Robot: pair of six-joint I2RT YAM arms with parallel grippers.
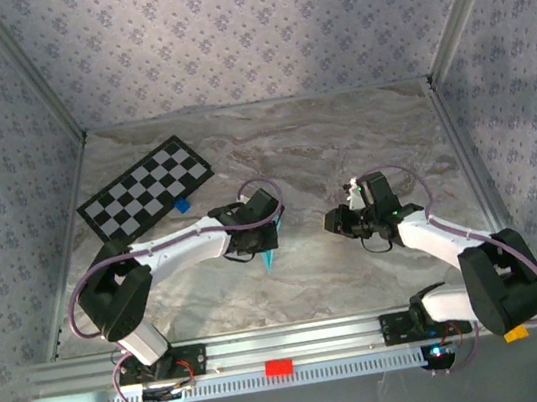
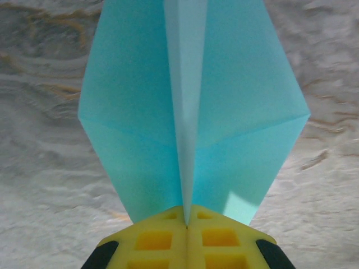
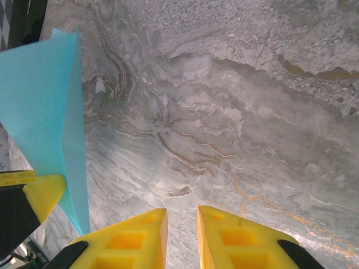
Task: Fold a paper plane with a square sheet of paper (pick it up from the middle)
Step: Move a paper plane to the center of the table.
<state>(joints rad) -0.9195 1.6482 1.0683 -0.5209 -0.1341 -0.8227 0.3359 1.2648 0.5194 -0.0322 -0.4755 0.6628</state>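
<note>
Folding looks nearly finished to me: the paper plane (image 2: 129, 112) already has its dart shape, with two wings and a centre crease. My left end effector (image 2: 187, 224) is closed tight on that crease and holds the plane over the marble surface (image 3: 252, 112). My right end effector (image 3: 182, 216) stands near, fingers only narrowly apart, holding nothing. What remains, I judge, is laying it down.

The paper plane (image 2: 134, 112) is smooth, matt paper; the table (image 3: 235, 101) looks like marbled stone; the right gripper (image 3: 182, 216) has matt yellow plastic fingers (image 3: 129, 241).
</note>
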